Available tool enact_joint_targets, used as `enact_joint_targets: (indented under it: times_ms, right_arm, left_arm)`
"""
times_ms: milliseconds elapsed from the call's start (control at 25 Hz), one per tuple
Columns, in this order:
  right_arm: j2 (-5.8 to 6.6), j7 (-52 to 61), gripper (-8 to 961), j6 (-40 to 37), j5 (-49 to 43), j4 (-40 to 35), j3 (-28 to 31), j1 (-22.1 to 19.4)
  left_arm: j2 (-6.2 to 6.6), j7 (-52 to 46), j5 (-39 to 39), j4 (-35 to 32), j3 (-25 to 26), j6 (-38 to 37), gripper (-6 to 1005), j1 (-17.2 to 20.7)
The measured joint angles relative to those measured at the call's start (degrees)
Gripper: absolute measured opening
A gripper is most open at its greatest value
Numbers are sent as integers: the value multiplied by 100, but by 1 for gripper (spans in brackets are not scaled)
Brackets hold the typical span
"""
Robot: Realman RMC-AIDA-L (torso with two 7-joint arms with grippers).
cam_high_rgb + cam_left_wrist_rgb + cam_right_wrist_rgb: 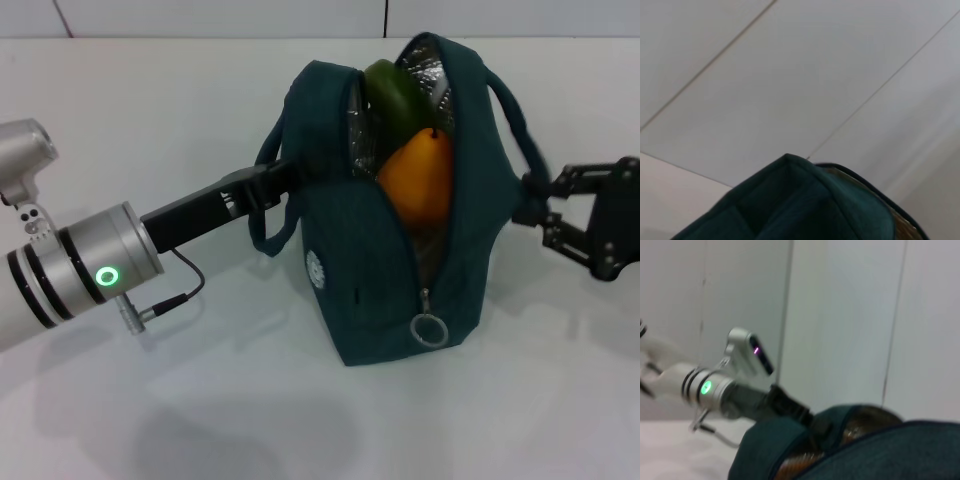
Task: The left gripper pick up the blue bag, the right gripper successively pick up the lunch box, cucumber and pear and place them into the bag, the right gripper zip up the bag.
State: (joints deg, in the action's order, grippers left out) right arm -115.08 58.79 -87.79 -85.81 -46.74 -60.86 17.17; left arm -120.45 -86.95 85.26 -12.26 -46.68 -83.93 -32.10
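Note:
The blue bag stands upright on the white table with its top unzipped and its foil lining showing. Inside it, the orange pear sits in front of the dark green cucumber, which pokes out of the opening. The lunch box is hidden. My left gripper is shut on the bag's left rim beside a loop handle. At the bag's right side, by the other handle, my right gripper is open with its fingertips close to the fabric. The zipper's ring pull hangs low on the front. Teal bag fabric fills the bottom of the left wrist view.
The white table surrounds the bag. A thin cable loops under my left arm's silver section with the green light. In the right wrist view the left arm shows beyond the bag.

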Motion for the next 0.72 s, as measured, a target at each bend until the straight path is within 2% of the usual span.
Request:
enact_joint_targets:
  times_ms: [120, 320, 560, 720]
  right_arm:
    - [7, 0, 225, -131, 333, -56, 32, -120]
    - [33, 8, 471, -376, 360, -72, 68, -161]
    - [37, -109, 681, -796, 395, -89, 94, -282]
    - [24, -208, 713, -1305, 153, -34, -5, -290]
  left_arm:
    - [-2, 9, -4, 46, 1, -30, 58, -24]
    - [-5, 9, -9, 55, 1, -30, 61, -25]
    - [-5, 8, -10, 58, 1, -27, 64, -25]
    - [-5, 3, -10, 58, 2, -26, 66, -25]
